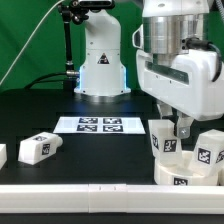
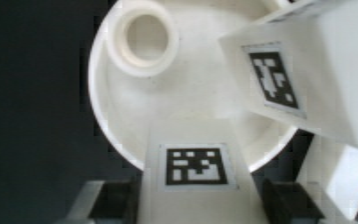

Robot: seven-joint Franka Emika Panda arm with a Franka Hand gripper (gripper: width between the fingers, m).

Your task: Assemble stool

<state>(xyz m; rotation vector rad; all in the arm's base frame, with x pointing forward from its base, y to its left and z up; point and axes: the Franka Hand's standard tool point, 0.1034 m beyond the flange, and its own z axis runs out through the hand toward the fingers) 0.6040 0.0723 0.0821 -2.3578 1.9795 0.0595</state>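
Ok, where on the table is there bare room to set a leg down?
Bare black table lies between the loose leg and the seat, from the marker board to the front rail. Around the seat it's crowded: legs and the gripper.

**Gripper hangs over the seat, jaws closed on a leg**

The arm's base (image 1: 103, 62) stands upright, well behind the seat (image 1: 172, 170) in the exterior view. The bulky white wrist (image 1: 180, 60) hangs above the seat and points straight down. The gripper (image 1: 174, 132) sits just over the seat's rim, its two dark fingers (image 2: 115, 200) closed on a leg. The fingertips do not touch the seat.
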